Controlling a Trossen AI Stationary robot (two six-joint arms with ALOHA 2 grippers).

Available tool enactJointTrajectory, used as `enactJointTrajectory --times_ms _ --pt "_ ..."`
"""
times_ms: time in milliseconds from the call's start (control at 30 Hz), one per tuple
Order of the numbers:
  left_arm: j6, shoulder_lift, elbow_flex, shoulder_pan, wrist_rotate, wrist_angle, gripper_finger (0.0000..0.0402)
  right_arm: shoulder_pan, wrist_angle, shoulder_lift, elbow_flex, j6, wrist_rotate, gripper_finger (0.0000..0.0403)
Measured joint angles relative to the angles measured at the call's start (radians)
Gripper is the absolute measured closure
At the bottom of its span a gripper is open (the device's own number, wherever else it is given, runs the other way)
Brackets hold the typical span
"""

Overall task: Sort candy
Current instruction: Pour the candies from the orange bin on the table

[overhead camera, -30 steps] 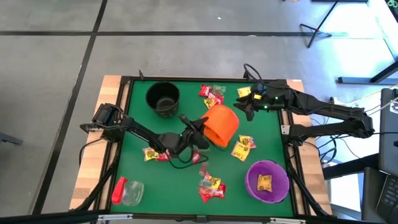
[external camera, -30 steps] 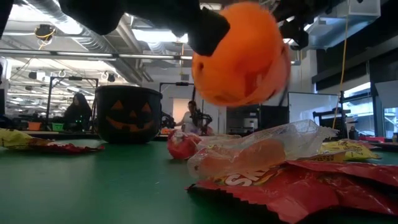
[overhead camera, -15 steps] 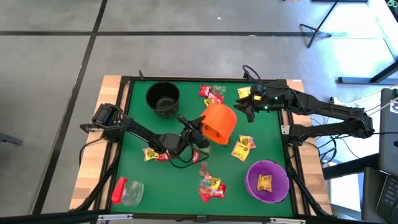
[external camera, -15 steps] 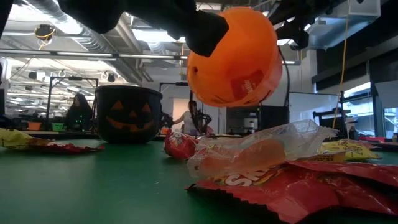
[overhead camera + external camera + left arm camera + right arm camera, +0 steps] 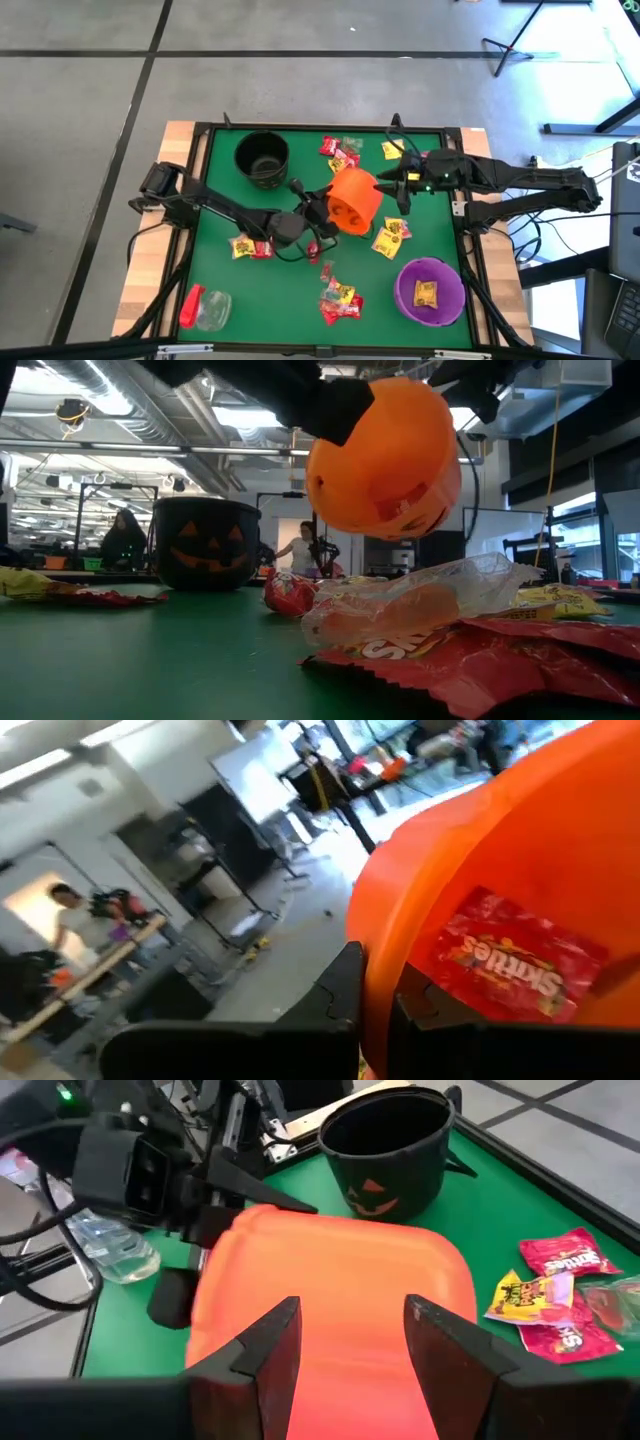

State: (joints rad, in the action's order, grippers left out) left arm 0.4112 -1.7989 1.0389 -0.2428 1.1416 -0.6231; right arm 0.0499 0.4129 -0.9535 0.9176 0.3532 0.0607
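The orange pumpkin bucket (image 5: pixel 357 200) hangs tilted above the table's middle, its mouth toward the near left. A red candy packet (image 5: pixel 520 960) lies inside it. My left gripper (image 5: pixel 322 207) is shut on its rim. My right gripper (image 5: pixel 398 190) is open at the bucket's far-right side, both fingers outside its orange wall (image 5: pixel 340 1280). Candy packets lie loose on the green mat: red ones (image 5: pixel 335 150), yellow ones (image 5: pixel 390 238), and a mixed heap (image 5: pixel 340 298). The black bucket (image 5: pixel 262 157) stands at the far left. My left gripper pinches the orange bucket's rim (image 5: pixel 372 955), one finger (image 5: pixel 335 995) outside the wall and one finger (image 5: pixel 425 1010) inside. It comes slanting from the table's left. The bucket is lifted clear of the mat and tilted (image 5: pixel 385 455). My right gripper: I cannot tell whether its open fingers touch the bucket's wall.
A purple bucket (image 5: pixel 430 290) with a yellow packet in it stands at the near right. A red-capped clear jar (image 5: pixel 205 307) lies at the near left corner. More packets (image 5: pixel 250 248) lie under my left arm. People show in the room beyond the table (image 5: pixel 305 550).
My right gripper has moved a little toward the near side, beside the orange bucket, and now has both fingers outside its wall. The bucket, still held up by my left gripper, has turned about a little, so that its mouth shows more from above.
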Motion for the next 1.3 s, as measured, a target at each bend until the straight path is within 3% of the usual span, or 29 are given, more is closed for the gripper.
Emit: enactJointTrajectory --times_ms 233,367,700,1067,1300 --pt "-0.436 0.076 0.229 0.061 -0.304 0.664 0.0401 0.000 0.005 0.000 0.000 0.000 0.000 0.0226" --pt "-0.505 0.075 0.324 0.110 -0.418 0.866 0.0401 0.000 0.009 0.000 0.000 0.000 0.000 0.0226" --pt "-0.575 0.073 0.425 0.274 -0.819 1.065 0.0401 -0.051 0.008 0.000 0.000 -0.022 0.031 0.0226" --pt "-0.612 0.069 0.426 0.434 -0.978 1.188 0.0401 -0.124 0.009 0.000 0.000 -0.040 0.096 0.0226" --pt "-0.624 0.069 0.426 0.460 -1.097 1.282 0.0401 -0.124 0.008 0.000 0.000 -0.044 0.113 0.0226"
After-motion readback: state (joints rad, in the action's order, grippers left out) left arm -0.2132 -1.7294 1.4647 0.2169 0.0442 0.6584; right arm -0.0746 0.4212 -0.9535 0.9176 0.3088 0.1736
